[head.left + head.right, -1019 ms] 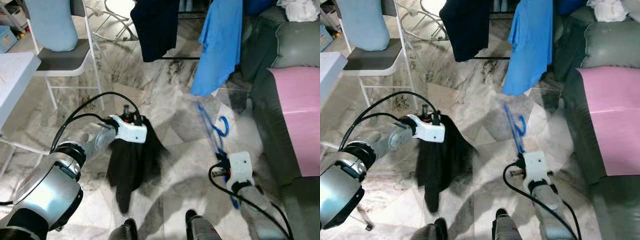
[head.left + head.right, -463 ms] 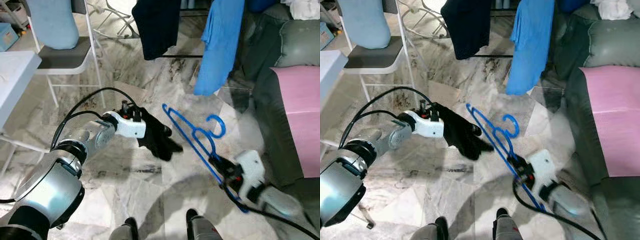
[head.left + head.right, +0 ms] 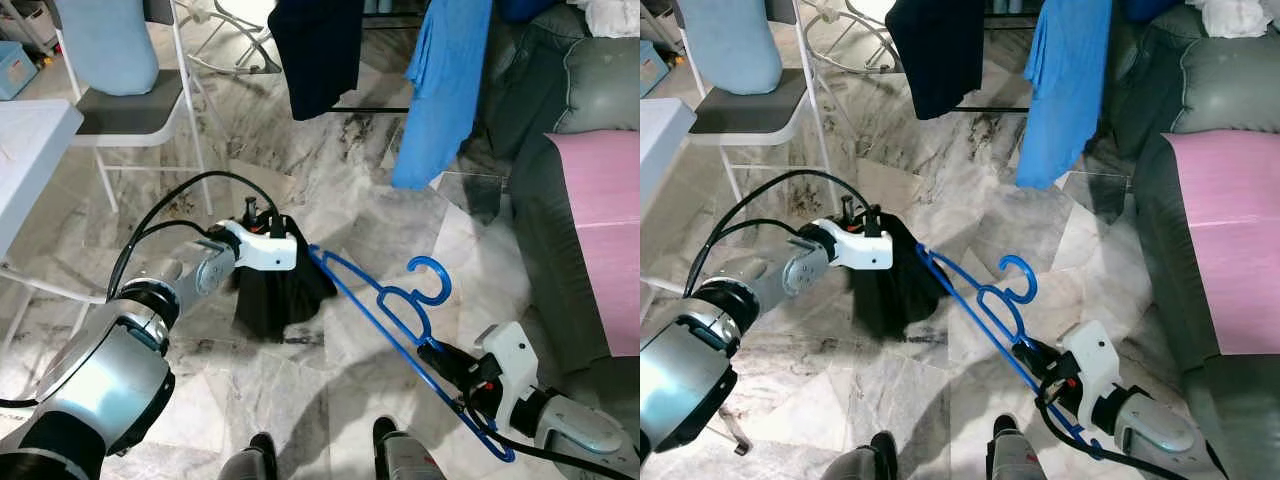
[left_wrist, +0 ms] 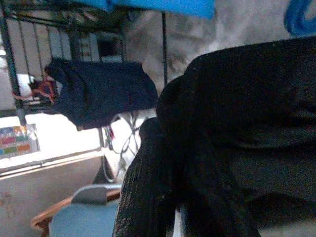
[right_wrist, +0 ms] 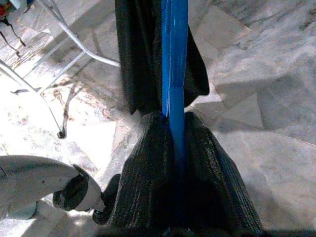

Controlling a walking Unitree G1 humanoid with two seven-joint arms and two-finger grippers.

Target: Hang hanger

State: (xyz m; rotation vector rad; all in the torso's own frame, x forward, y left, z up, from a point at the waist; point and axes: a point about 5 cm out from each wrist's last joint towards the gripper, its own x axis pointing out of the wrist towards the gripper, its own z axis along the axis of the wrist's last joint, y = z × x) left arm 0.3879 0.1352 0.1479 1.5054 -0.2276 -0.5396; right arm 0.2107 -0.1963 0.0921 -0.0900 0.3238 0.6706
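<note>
The right end effector (image 3: 442,358) is clamped tight on the blue hanger (image 3: 385,303), high above the marble floor (image 3: 350,190). The hanger's far tip touches the black cloth (image 3: 272,290). The left end effector (image 3: 283,240) grips that black cloth, beside the hanger's tip.

The floor (image 3: 330,150) is polished marble, grey-veined and glossy. The blue hanger (image 3: 400,320) looks like smooth, shiny plastic. Beside the hanger, the black garment (image 3: 275,295) is soft matt cloth with a fine ribbed weave. The right tool (image 5: 170,148) has black fingers (image 5: 143,187) with a rough, ridged texture. The sofa (image 3: 600,90) looks like grey, slightly shiny leather.
</note>
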